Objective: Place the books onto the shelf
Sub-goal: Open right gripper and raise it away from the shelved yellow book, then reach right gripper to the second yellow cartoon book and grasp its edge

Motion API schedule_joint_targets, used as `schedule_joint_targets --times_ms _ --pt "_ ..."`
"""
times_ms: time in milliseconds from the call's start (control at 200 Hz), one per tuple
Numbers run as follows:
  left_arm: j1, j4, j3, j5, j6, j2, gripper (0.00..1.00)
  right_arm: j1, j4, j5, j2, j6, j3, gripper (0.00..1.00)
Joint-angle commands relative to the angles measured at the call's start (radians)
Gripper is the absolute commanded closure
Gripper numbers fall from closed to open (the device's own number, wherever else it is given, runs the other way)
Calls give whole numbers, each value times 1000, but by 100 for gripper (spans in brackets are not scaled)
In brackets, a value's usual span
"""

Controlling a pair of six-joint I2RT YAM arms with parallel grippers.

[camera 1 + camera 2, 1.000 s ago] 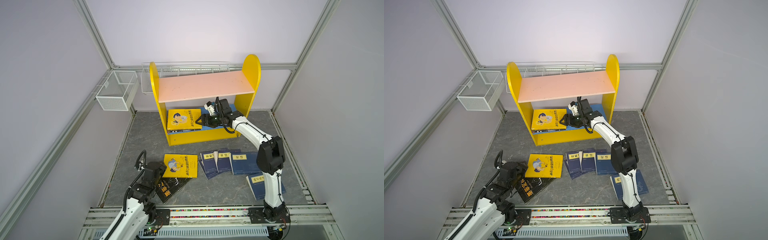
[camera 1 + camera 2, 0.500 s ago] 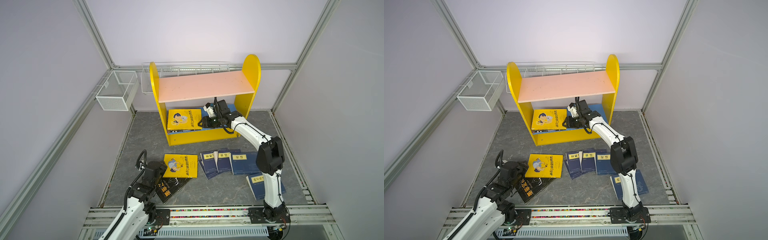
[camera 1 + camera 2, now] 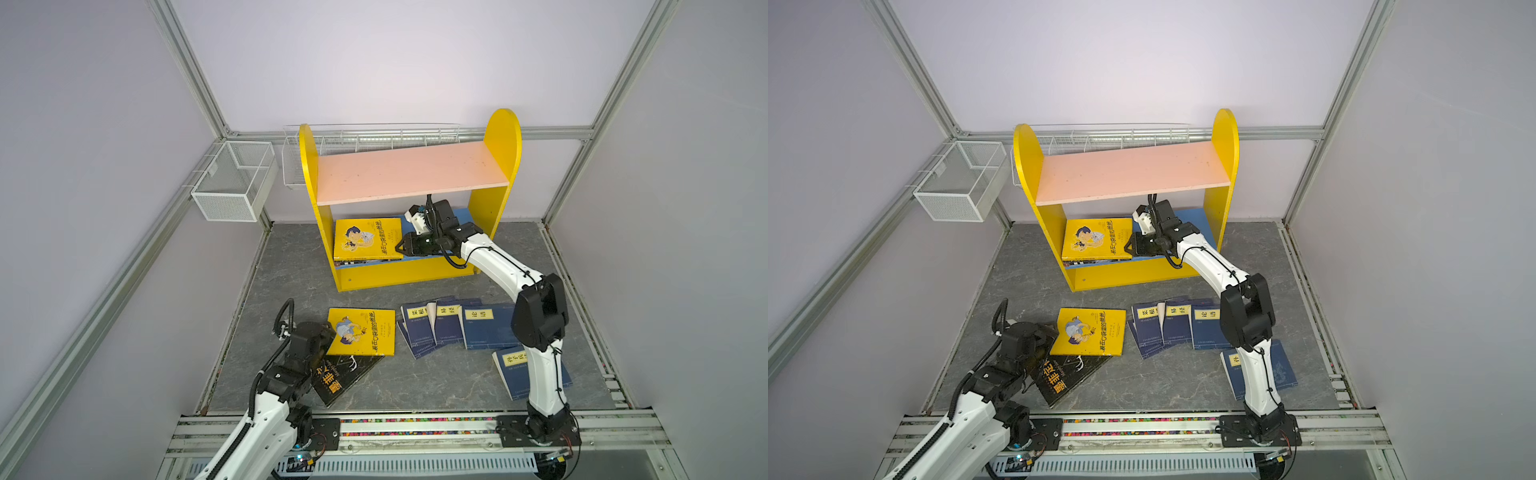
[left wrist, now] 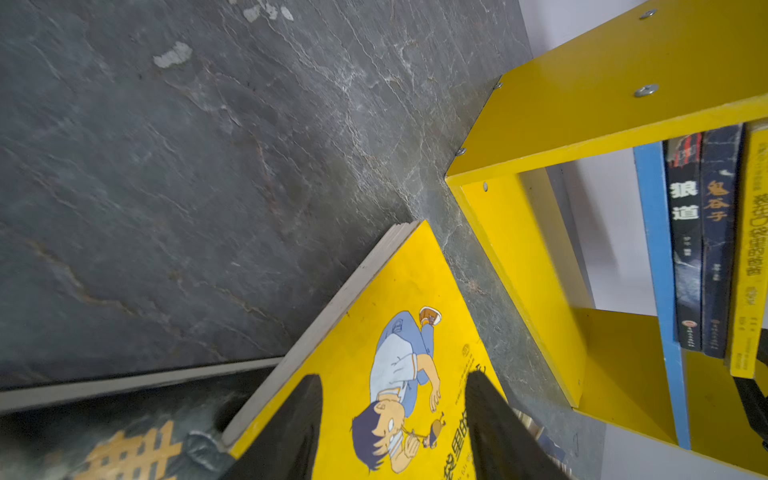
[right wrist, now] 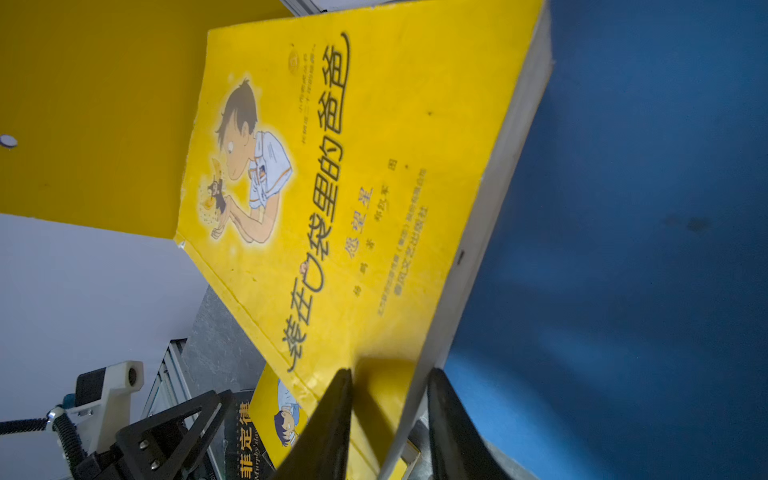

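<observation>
Right hand [image 5: 388,374] is straddling the yellow cartoon book's [image 5: 332,187] corner on the shelf [image 5: 83,104], grip unclear; left hand [image 4: 392,374] is hovering released.

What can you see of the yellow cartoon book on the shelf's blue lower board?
The yellow cartoon book is a paperback: cartoon boy, black Chinese title, pale pages. It lies cover up atop two dark books, at the end of the blue lower board beside a yellow side panel. One corner sits between the right gripper's fingers; contact unclear.
</observation>
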Motion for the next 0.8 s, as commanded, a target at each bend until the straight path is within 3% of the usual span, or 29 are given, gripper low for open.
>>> schedule_joint_targets --times_ms 0,190,295,385,545,660,800 --pt "1 8 8 0 5 -6 44 27 77 -20 -10 -47 72 66" --pt "1 15 6 2 11 3 44 32 100 7 -15 -52 69 58" --pt "1 16 8 7 22 12 44 33 110 63 -52 -71 43 45" --pt "1 18 12 12 36 23 44 32 143 149 -136 -97 -34 35" --pt "1 15 28 19 78 53 44 38 225 284 -378 -130 -288 30" --pt "2 23 32 28 106 80 43 65 225 249 -527 -140 -481 29" --pt "2 35 32 37 130 123 43 144 186 95 -603 -128 -671 30"
